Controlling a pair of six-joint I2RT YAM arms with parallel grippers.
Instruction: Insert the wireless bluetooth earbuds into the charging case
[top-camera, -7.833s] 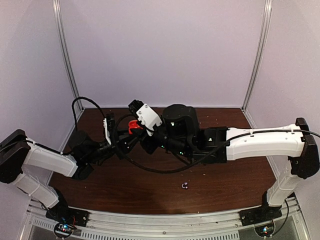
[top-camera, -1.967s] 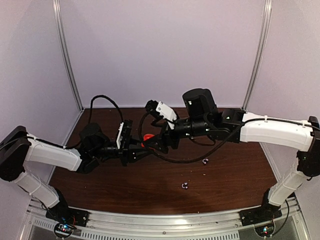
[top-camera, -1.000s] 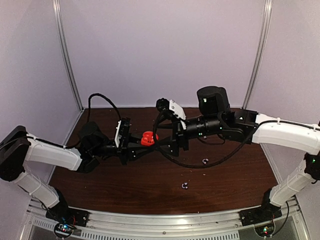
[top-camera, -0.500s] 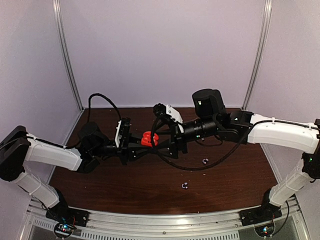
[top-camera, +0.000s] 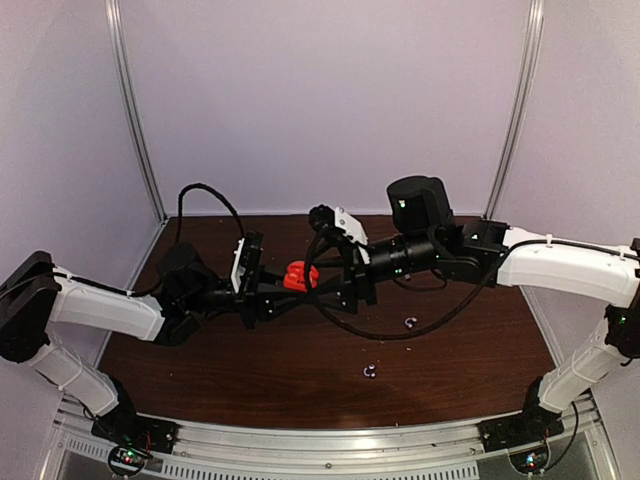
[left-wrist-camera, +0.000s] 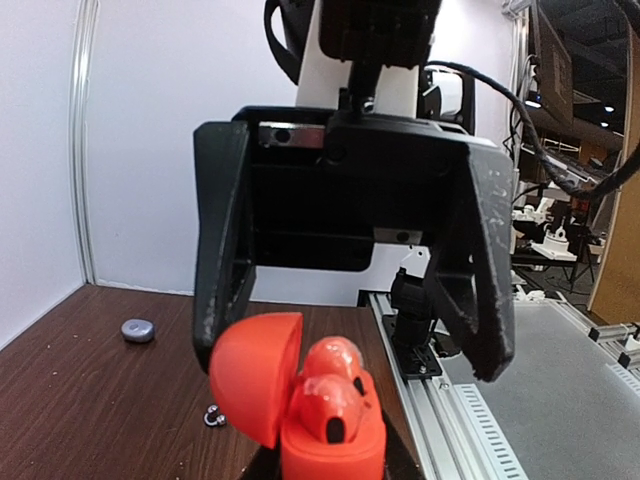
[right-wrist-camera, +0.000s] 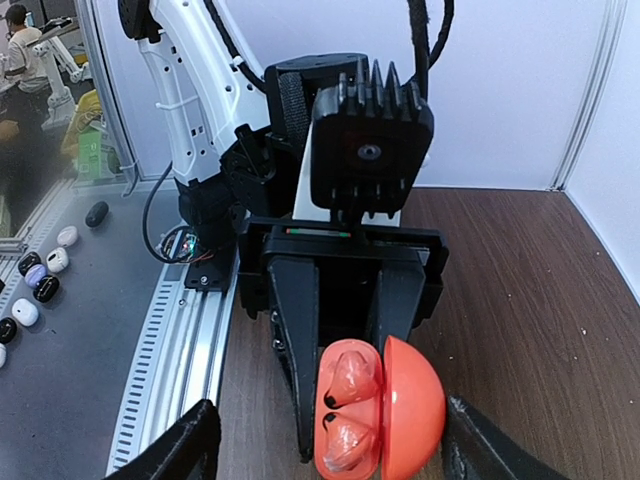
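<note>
The left gripper was clamped tight on the base of the red charging case. It held the case up off the table with the lid hinged open to one side. Two red earbuds sat seated in the case's wells (glossy, one above the other in the right wrist view).

Facing the case head-on, the right gripper had its jaws spread wide, one finger on each side of the case. One finger touched the case's open lid, and the gripper had hold of nothing.

On the table below the case, off toward the right arm's side of it, lay a silvery-grey earbud. It was well apart from the case. A second silvery-grey earbud lay farther from the case, nearer the arm bases.

In the left wrist view a small grey rounded case rested on the table beyond the red case, out past its open lid and close to the wall.
</note>
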